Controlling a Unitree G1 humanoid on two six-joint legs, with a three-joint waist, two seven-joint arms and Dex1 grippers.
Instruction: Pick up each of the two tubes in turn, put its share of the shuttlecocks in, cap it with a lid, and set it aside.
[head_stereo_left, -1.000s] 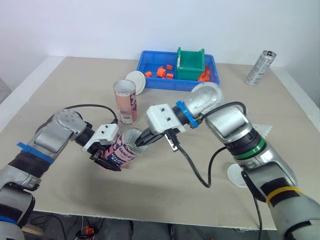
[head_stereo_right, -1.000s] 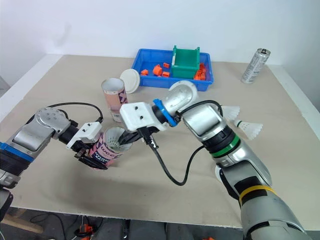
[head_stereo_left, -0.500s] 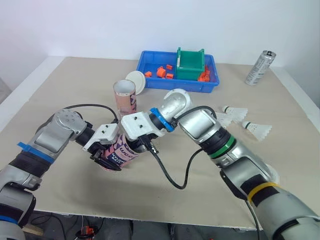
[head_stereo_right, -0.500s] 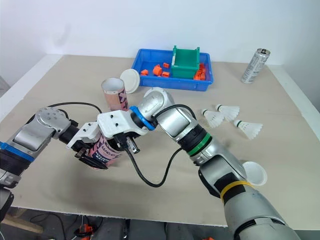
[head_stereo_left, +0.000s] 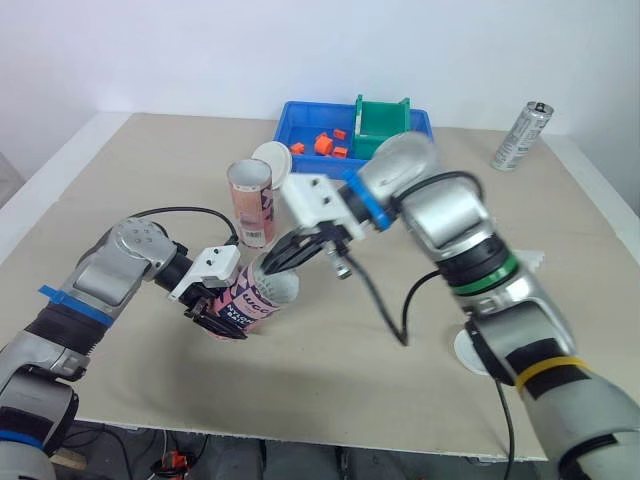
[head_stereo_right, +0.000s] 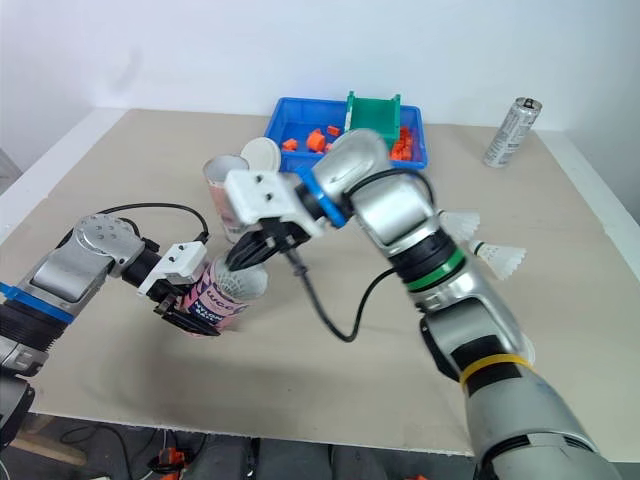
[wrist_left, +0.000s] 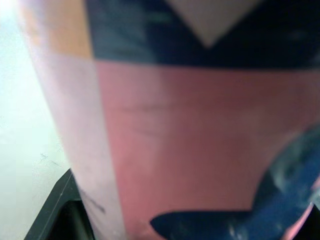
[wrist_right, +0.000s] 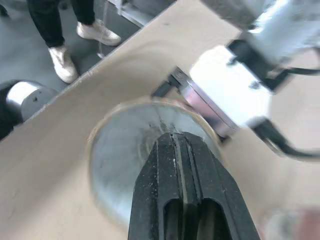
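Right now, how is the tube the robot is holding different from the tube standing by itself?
The held tube leans over, gripped by the left claw; the standing tube is upright on the table with nothing touching it. The right claw, fingers shut, is at the held tube's mouth; nothing is at the standing tube's mouth. Both are pink printed tubes with no lid on.

Left of centre frame, tilted tube (head_stereo_left: 262, 298); just behind, upright tube (head_stereo_left: 249, 203), with lid (head_stereo_left: 272, 161) beyond. Top centre, tray (head_stereo_left: 312, 172) holding bin (head_stereo_left: 378, 118). Upper right, can (head_stereo_left: 520, 136). Right side, shuttlecocks (head_stereo_right: 503, 258) on table (head_stereo_left: 150, 170).
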